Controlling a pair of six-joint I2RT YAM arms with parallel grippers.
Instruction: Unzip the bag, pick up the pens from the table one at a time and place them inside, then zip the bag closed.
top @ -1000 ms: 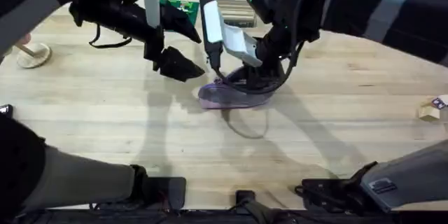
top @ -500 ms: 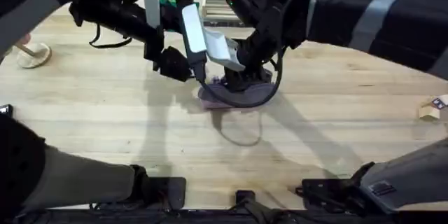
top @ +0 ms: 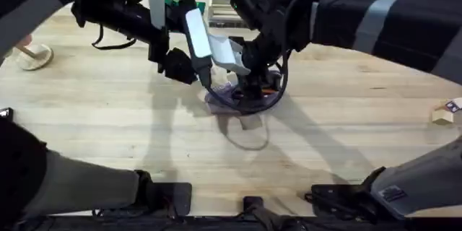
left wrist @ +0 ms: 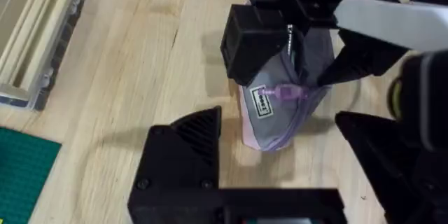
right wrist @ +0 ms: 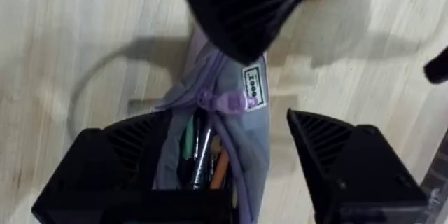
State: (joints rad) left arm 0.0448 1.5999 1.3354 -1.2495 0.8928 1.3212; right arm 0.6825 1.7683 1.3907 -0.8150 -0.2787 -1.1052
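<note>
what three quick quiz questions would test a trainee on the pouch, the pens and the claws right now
1. True or false: the lavender-purple soft fabric pencil pouch is zipped fully shut.
2. Where are the slim stick pens, including the orange one? A) lying on the tabletop B) inside the pouch C) in the cream box
3. Short answer: are the fingers of the right claw open or shut?

Key: 1. False: its top gapes and the pens show through the opening. 2. B. 3. Open, with the pouch lying between them.
</note>
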